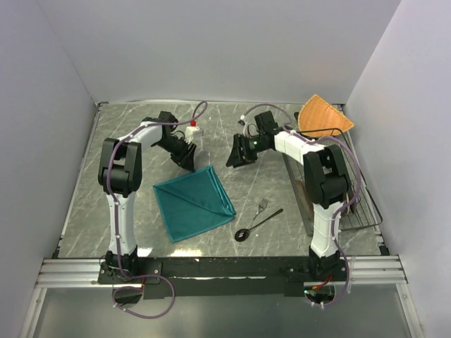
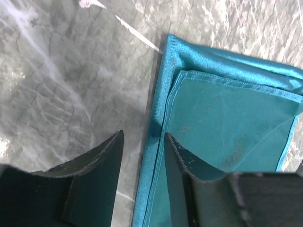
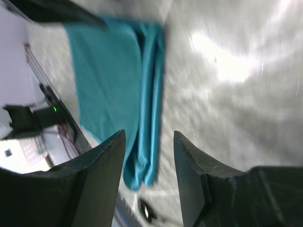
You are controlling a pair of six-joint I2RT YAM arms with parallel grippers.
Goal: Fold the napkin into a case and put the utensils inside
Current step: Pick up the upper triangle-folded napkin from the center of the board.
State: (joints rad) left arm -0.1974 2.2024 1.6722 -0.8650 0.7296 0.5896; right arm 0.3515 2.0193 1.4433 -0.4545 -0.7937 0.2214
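Grey table (image 1: 271,186) carried the folded napkin (image 1: 194,203) at 6 o'clock just beside the left end effector (image 1: 187,163), the right end effector (image 1: 235,158) sat farther off, both parted and empty.

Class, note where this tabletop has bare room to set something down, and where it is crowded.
Free: the table at its far middle, and the near patch between the spoon and the right arm's base. Crowded: the centre, around napkin, fork and spoon.

Grey marbled table (image 1: 218,123), plain pale walls (image 1: 211,49) on three sides, aluminium rail (image 1: 70,272) along near edge.
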